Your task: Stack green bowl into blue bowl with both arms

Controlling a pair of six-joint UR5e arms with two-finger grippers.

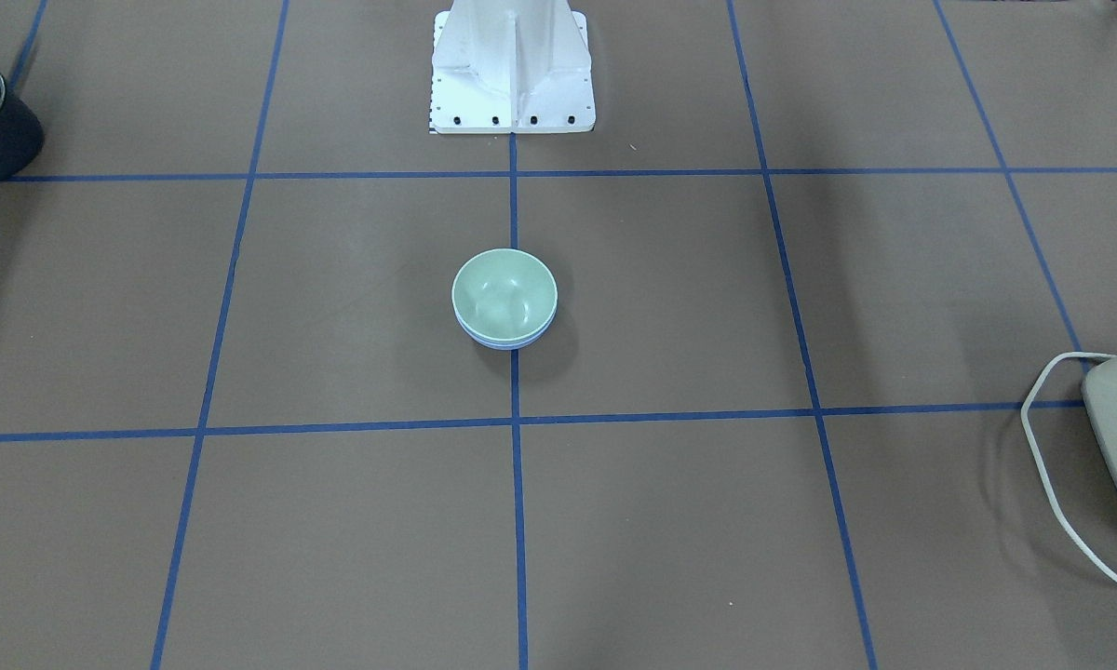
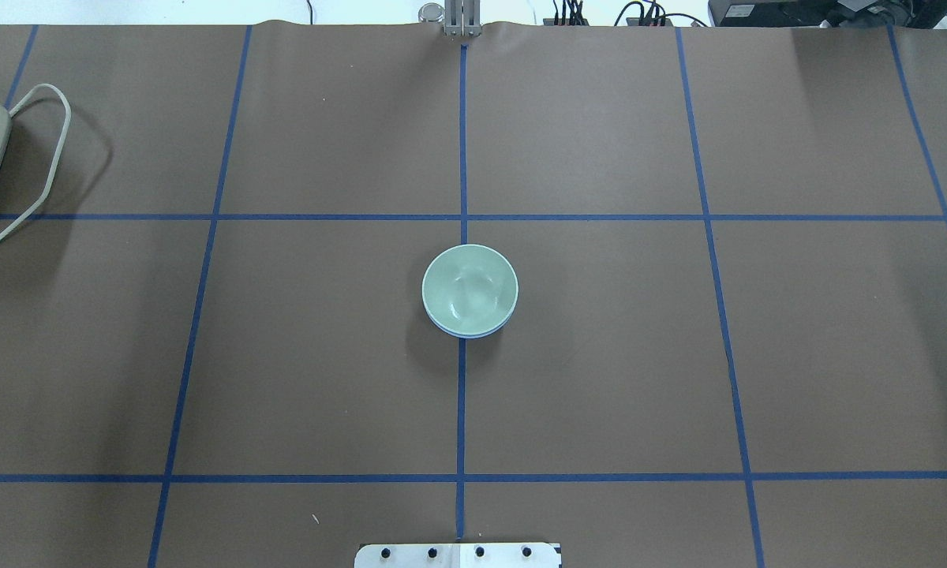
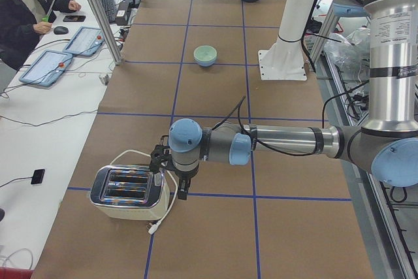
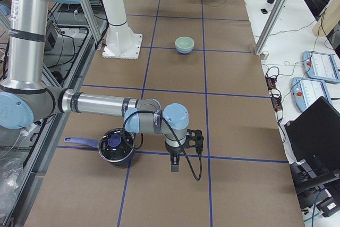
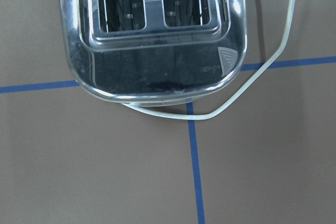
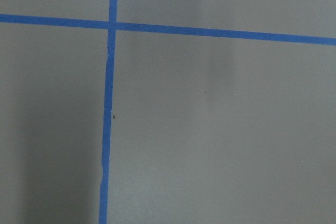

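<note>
The green bowl (image 1: 504,293) sits nested inside the blue bowl (image 1: 508,343) at the table's centre; only a thin blue rim shows under it. The stack also shows in the overhead view, green bowl (image 2: 469,289) over blue bowl (image 2: 466,334). Both arms are far from the bowls. My left gripper (image 3: 179,186) hangs at the toaster (image 3: 127,193) at the table's left end. My right gripper (image 4: 174,162) hangs over bare table beside the black pot (image 4: 116,146) at the right end. Both grippers show only in the side views, and both are open.
The white pedestal base (image 1: 512,65) stands behind the bowls. The toaster (image 5: 152,30) with its white cord (image 5: 252,85) fills the top of the left wrist view. An operator (image 3: 26,4) sits at a side desk with tablets.
</note>
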